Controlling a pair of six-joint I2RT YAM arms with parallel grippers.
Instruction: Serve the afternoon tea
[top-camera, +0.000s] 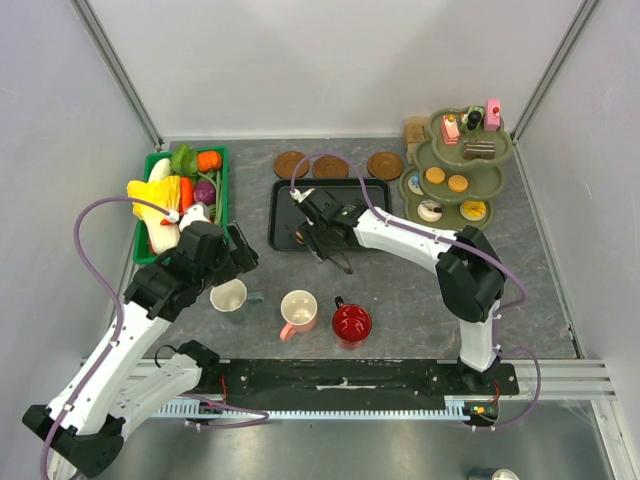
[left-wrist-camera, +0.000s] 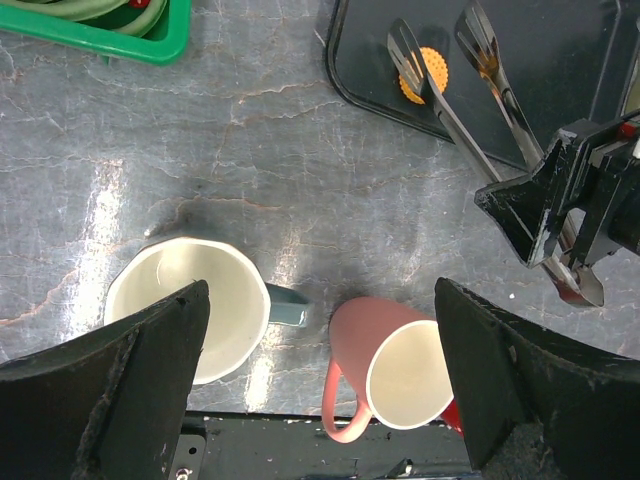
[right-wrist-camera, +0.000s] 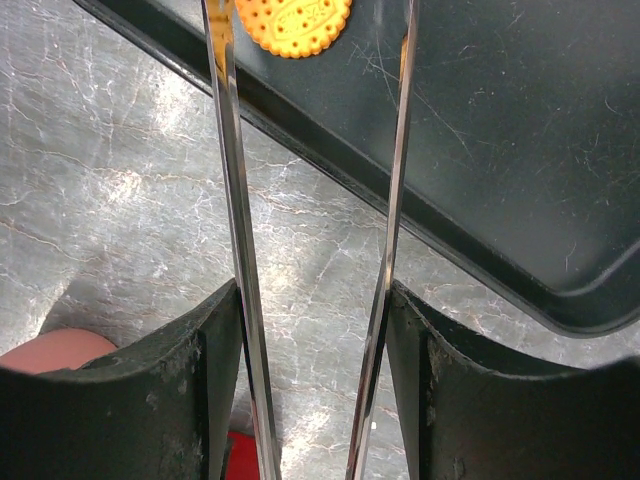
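My left gripper (top-camera: 238, 256) is open and empty. In its wrist view it (left-wrist-camera: 320, 335) hovers over the whitish mug (left-wrist-camera: 185, 305) and the pink mug (left-wrist-camera: 395, 365). In the top view the whitish mug (top-camera: 229, 297), pink mug (top-camera: 298, 313) and red mug (top-camera: 351, 322) stand in a row at the front. My right gripper (top-camera: 322, 236) is part open around metal tongs (right-wrist-camera: 236, 200) over the front edge of the black tray (top-camera: 372, 195). The tong tips straddle an orange biscuit (right-wrist-camera: 293, 22) lying on the tray (right-wrist-camera: 500, 150). Several cakes sit on the tiered stand (top-camera: 457, 165).
A green basket (top-camera: 222, 190) of toy vegetables stands at the left. Three brown coasters (top-camera: 330, 166) lie behind the tray. The tiered stand is at the back right. The enclosure walls close in on both sides and the back.
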